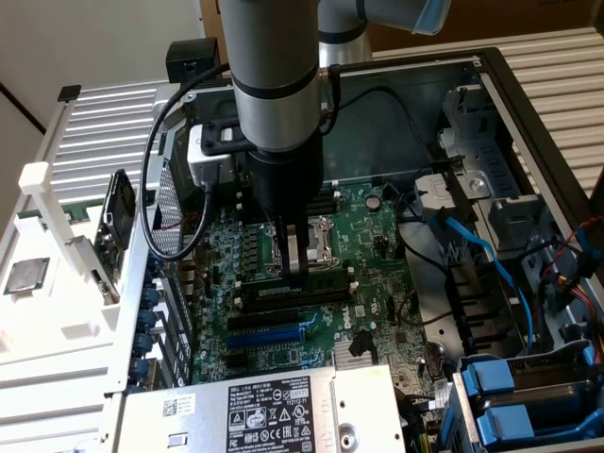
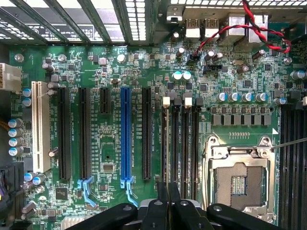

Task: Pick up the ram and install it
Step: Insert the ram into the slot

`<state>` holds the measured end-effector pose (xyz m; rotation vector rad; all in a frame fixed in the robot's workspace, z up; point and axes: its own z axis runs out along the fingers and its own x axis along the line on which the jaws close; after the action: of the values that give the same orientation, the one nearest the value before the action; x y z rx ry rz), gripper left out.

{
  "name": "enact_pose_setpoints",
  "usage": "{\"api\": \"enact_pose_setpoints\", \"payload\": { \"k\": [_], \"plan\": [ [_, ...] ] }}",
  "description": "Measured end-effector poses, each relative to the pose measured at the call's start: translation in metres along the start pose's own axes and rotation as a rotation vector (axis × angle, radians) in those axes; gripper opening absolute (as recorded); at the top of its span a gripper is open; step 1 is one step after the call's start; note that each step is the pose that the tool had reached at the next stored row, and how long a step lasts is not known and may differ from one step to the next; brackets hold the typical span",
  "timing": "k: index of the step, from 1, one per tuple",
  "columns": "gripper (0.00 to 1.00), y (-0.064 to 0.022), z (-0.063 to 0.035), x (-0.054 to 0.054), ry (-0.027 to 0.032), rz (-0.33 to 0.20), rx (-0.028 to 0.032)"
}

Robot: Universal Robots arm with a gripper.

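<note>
Pincer (image 1: 299,269) down inside the open computer case (image 1: 533,104), centre of the exterior view, arm hanging straight over the board. Fingers drawn nearly together on a thin board held edge-up. That is judged to be the ram (image 1: 326,276). A narrow pinch suits so slim a stick, and it keeps the stick upright for a straight push.

- In the wrist view the pincer (image 2: 169,203) sits right at the end of the black memory slots (image 2: 184,143), its fingers in line with their length. The ram shows there at most as a thin edge between the fingers, so no point is given.
- In the exterior view the ram lies along a slot just below the CPU socket (image 1: 316,241). Whether it is fully seated or only resting in the slot mouth cannot be told.
- CPU socket (image 2: 238,184) is bare, its metal frame shut. It lies beside the slots, so clearance there is tight.
- Blue expansion slot (image 1: 269,335) is further toward the lower left of the exterior view, apart from the pincer, and runs parallel to the memory slots.
- Motherboard (image 1: 377,283) lies flat in the case, so approach is from above.
- Power supply (image 1: 264,415) fills the lower edge of that view, clear of the work.
</note>
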<state>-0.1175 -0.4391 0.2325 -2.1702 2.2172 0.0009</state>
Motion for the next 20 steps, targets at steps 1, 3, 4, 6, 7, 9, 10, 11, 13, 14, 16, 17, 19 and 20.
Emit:
{"api": "enact_pose_setpoints", "payload": {
  "k": [1, 3, 4, 6, 7, 9, 10, 11, 13, 14, 16, 17, 19, 20],
  "plan": [
    [0.12, 0.0000, -0.0001, 0.0000, 0.0001, 0.000, -0.0001],
    [0.12, 0.0000, 0.0012, 0.0002, -0.0009, 0.000, -0.0001],
    [0.12, -0.0001, 0.0013, 0.0002, -0.0010, 0.000, -0.0001],
    [0.12, -0.0003, 0.0014, 0.0002, -0.0010, 0.000, -0.0001],
    [0.12, -0.0003, 0.0015, 0.0002, -0.0010, 0.000, -0.0002],
    [0.12, -0.0005, 0.0017, 0.0002, -0.0008, 0.000, -0.0002],
    [0.12, -0.0005, 0.0018, 0.0002, -0.0009, 0.000, -0.0002],
    [0.12, -0.0005, 0.0020, 0.0002, -0.0010, 0.000, -0.0001],
    [0.12, -0.0005, 0.0023, 0.0002, -0.0010, 0.000, -0.0001],
    [0.12, -0.0005, 0.0024, 0.0002, -0.0011, 0.000, 0.0000],
    [0.12, -0.0005, 0.0027, 0.0003, -0.0011, 0.000, -0.0001],
    [0.12, -0.0005, 0.0031, 0.0003, -0.0013, 0.000, -0.0001],
    [0.12, -0.0005, 0.0034, 0.0003, -0.0014, 0.000, -0.0001],
    [0.12, -0.0005, 0.0036, 0.0003, -0.0016, 0.000, -0.0001]
  ]
}}
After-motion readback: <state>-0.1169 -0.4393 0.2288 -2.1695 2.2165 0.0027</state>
